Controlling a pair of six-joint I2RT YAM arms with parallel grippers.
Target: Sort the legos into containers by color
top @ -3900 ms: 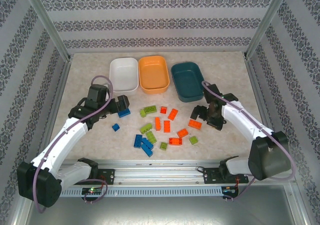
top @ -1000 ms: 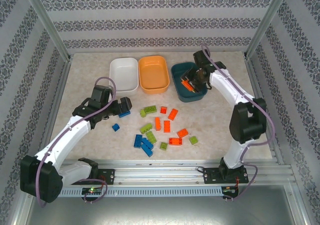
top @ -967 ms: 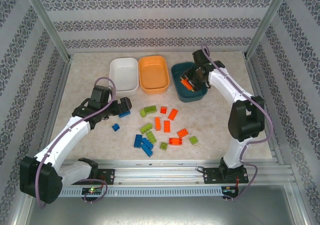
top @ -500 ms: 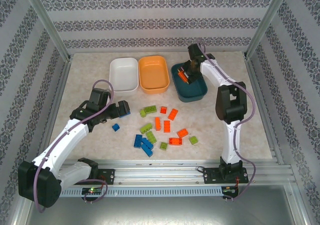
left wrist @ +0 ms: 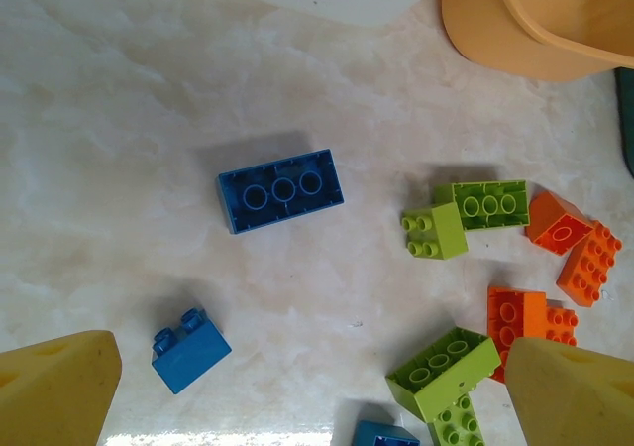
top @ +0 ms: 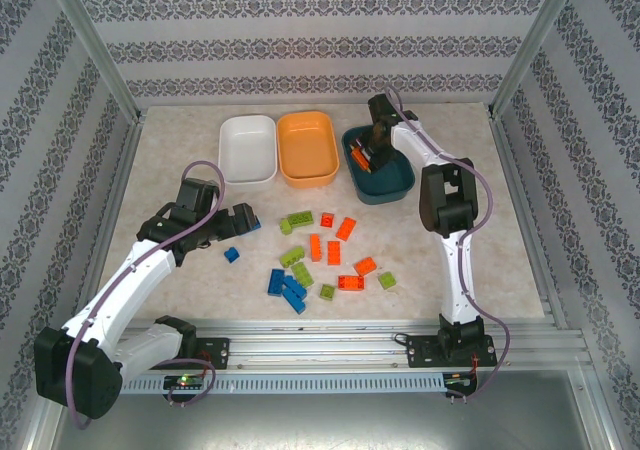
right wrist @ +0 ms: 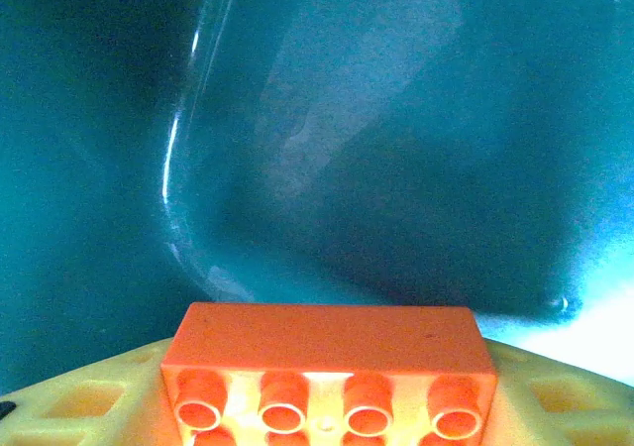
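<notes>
My right gripper (top: 372, 153) has swung from the pile to over the teal tub (top: 385, 198), with the orange brick (right wrist: 329, 367) still clamped in it. A drop looks next. My left gripper (top: 240, 220) is spread wide over the blue bricks (left wrist: 280, 189).

- Three tubs stand in a row at the far side of the tabletop (top: 180, 170): left tub (top: 247, 150), middle tub (top: 307, 148), right tub (top: 392, 182).
- The right pincer (top: 372, 153) hangs over the right tub's left part, with a gripped brick (right wrist: 329, 352) between its fingers.
- A long brick (left wrist: 280, 189) lies just ahead of the left pincer (top: 243, 220).
- A small brick (left wrist: 190, 349) sits nearer, leftward.
- The heap of bricks (top: 333, 252) lies to that pincer's right.
</notes>
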